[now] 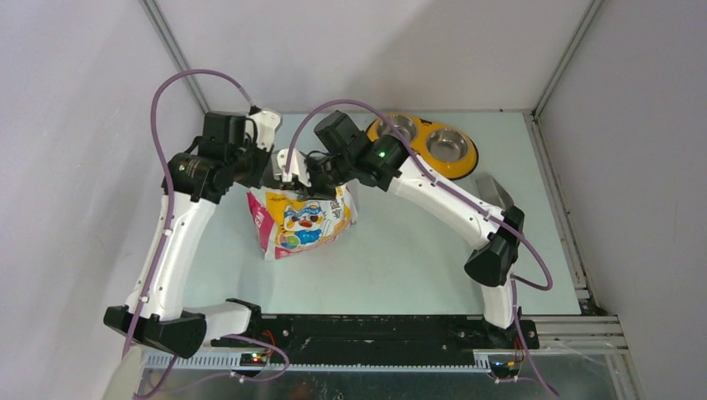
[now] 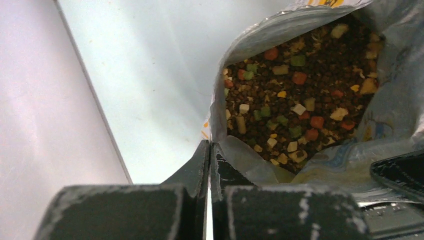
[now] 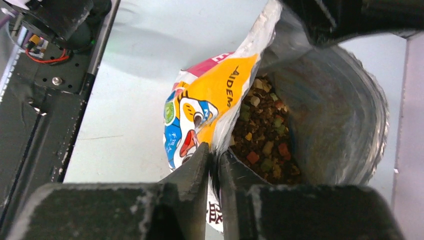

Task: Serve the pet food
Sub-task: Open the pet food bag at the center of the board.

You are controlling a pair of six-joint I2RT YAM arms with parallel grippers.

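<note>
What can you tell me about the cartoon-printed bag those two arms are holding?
The bag is glossy plastic, white, orange and pink outside with a cartoon face, silvery inside. It stands on the table, mouth open, showing dark brown kibble mixed with green, orange and tan bits. The left pincer and right pincer each pinch its rim on opposite sides.

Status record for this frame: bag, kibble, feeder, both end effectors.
bag: upright, mouth pulled open
kibble: all inside bag; dark brown with tan, green and red bits
feeder: yellow, beyond bag to the right, both wells look empty
left end effector: shut on bag rim
right end effector: pinching the opposite rim
serving: not started
</note>
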